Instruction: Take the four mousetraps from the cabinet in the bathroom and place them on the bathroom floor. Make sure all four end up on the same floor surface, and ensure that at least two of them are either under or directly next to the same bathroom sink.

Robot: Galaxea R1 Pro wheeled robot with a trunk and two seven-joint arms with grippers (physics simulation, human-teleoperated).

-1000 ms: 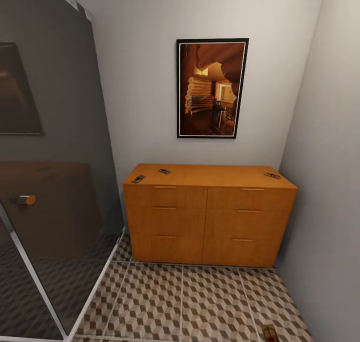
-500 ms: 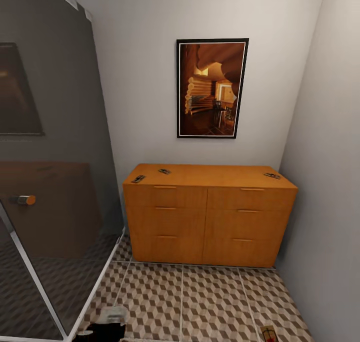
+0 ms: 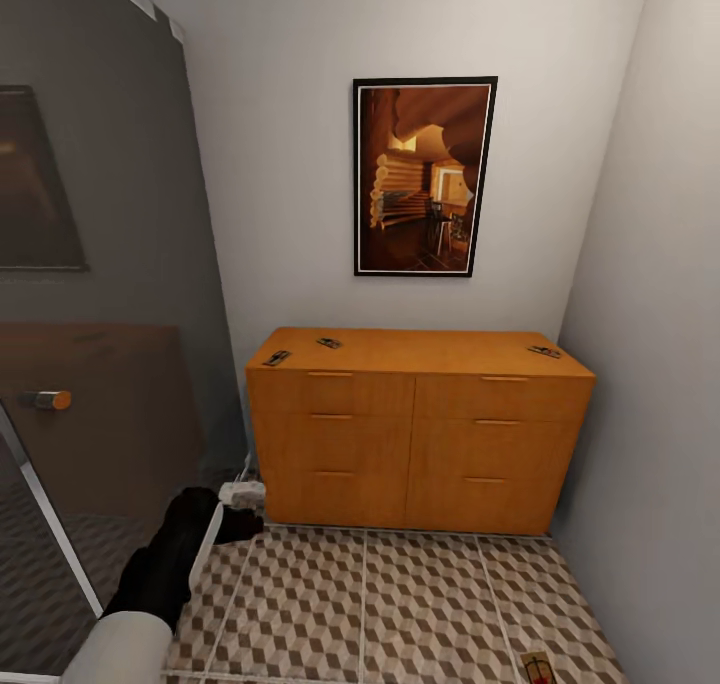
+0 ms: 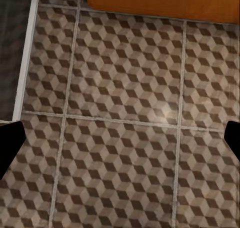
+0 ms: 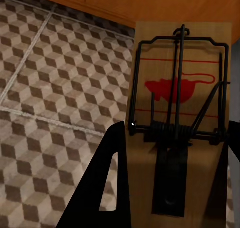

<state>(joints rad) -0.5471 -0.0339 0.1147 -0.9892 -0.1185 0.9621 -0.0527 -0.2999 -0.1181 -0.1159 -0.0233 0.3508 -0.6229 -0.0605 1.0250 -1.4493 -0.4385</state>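
Observation:
The orange-wood cabinet [image 3: 415, 434] stands against the far wall in the head view. Three mousetraps lie on its top: one at the front left corner [image 3: 277, 358], one behind it [image 3: 329, 343] and one at the right end [image 3: 545, 352]. Another mousetrap [image 5: 177, 118] sits between the fingers of my right gripper [image 5: 170, 163], which is shut on it just above the bathroom floor [image 5: 45, 88]; this trap [image 3: 539, 667] also shows at the head view's bottom edge. My left gripper [image 3: 243, 509] hovers open and empty over the bathroom floor [image 4: 120, 113] near the cabinet's lower left corner.
A glass shower partition [image 3: 100, 414] with a pale frame runs along the left side. A grey wall [image 3: 650, 414] closes the right side close to the cabinet. A framed picture [image 3: 424, 176] hangs above the cabinet. Patterned tiles [image 3: 400, 604] stretch in front of it.
My left arm has risen from the bottom edge of the head view and reached forward to the cabinet's lower left corner. The traps and the camera have not moved.

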